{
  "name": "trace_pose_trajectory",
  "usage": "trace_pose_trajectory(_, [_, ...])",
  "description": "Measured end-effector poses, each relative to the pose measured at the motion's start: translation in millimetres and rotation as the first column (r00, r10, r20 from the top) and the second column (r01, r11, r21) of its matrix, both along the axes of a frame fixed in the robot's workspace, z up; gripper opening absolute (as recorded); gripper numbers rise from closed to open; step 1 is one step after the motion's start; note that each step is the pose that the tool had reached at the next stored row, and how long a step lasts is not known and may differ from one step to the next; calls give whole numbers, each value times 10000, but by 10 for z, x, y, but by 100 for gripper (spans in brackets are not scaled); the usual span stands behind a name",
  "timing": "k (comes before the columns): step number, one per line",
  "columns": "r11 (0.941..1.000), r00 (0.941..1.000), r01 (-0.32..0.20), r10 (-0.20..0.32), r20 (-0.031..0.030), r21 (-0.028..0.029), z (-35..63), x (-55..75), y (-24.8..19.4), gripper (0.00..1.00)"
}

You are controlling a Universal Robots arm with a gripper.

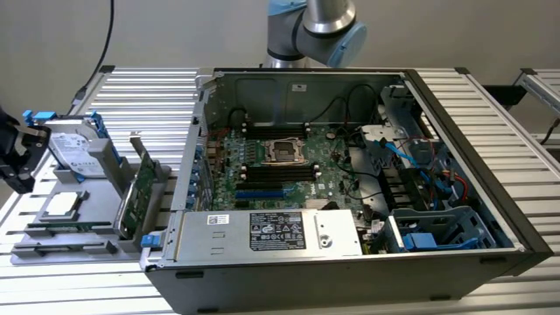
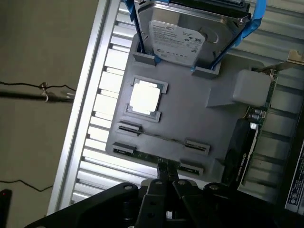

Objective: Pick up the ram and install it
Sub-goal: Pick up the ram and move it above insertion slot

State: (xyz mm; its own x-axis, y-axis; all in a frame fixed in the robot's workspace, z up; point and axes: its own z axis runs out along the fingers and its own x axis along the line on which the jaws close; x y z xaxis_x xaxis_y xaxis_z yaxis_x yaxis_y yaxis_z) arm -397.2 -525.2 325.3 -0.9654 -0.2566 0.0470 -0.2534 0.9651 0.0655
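Note:
The ram (image 2: 145, 156) is a thin green stick standing on edge between two clips of a grey holder (image 2: 190, 118). In the exterior view the ram (image 1: 70, 228) sits near the holder's front, at the exterior view's left. My gripper (image 2: 166, 167) is shut, its fingertips lined up over the stick's middle. They do not touch it. The exterior view shows the black gripper (image 1: 18, 154) at the left edge, above the holder. The open computer case (image 1: 201, 131) lies at the centre, with the dark memory slots (image 1: 280, 172) on its motherboard.
The holder also carries a hard drive (image 2: 183, 38) in a blue frame, a square silver processor (image 2: 145, 97) and an upright expansion card (image 1: 140, 190) beside the case wall. Cables and a drive cage (image 1: 437, 230) fill the case's right side. Ribbed aluminium table (image 1: 149, 98) surrounds everything.

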Motion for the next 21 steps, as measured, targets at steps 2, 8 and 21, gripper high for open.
trace_pose_trajectory(2, [9994,9993,-359,359,31,-1,-8,0,0,11])
trace_pose_trajectory(8, [9894,9894,-1449,1449,86,-4,-40,0,0,11])
trace_pose_trajectory(21, [9277,9277,-3732,3732,113,18,-95,0,0,11])
